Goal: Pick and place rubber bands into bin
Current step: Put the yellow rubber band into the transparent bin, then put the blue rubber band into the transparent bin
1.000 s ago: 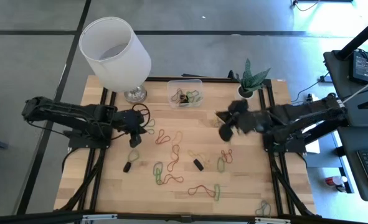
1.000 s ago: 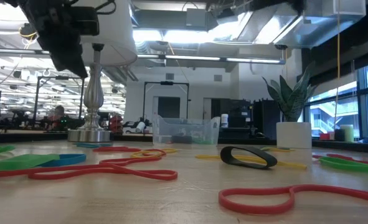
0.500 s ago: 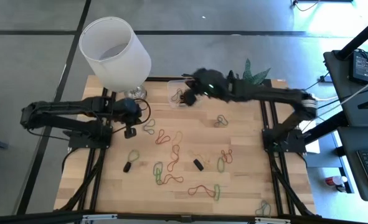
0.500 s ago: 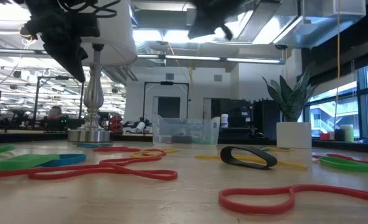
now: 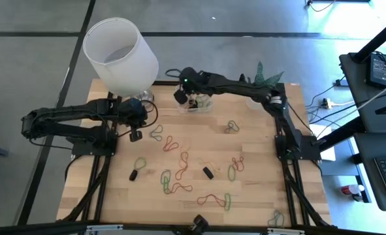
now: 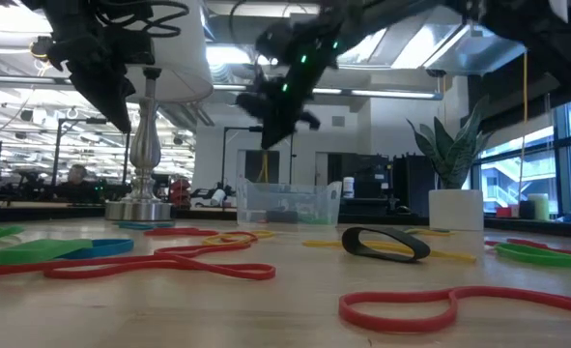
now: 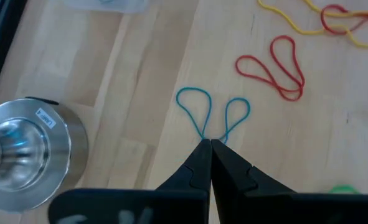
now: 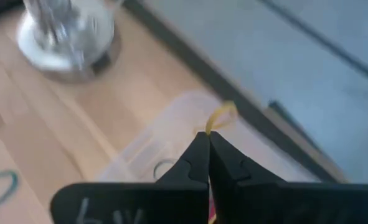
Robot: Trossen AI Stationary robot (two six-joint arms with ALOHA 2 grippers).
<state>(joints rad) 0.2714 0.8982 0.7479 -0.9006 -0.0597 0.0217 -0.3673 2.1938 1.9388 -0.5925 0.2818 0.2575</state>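
Where the high view looks down, right gripper (image 5: 181, 95) reaches far across over the bin (image 5: 195, 98); left gripper (image 5: 136, 135) hangs above the worktop (image 5: 258, 163) amid scattered rubber bands (image 5: 179, 163).
Low view: both arms hang raised.
Left wrist view: jaws together above a blue band (image 7: 210, 115).
Right wrist view: jaws clamped on yellow band (image 8: 218, 117) over the bin; risk: it may snag on release and miss the bin.
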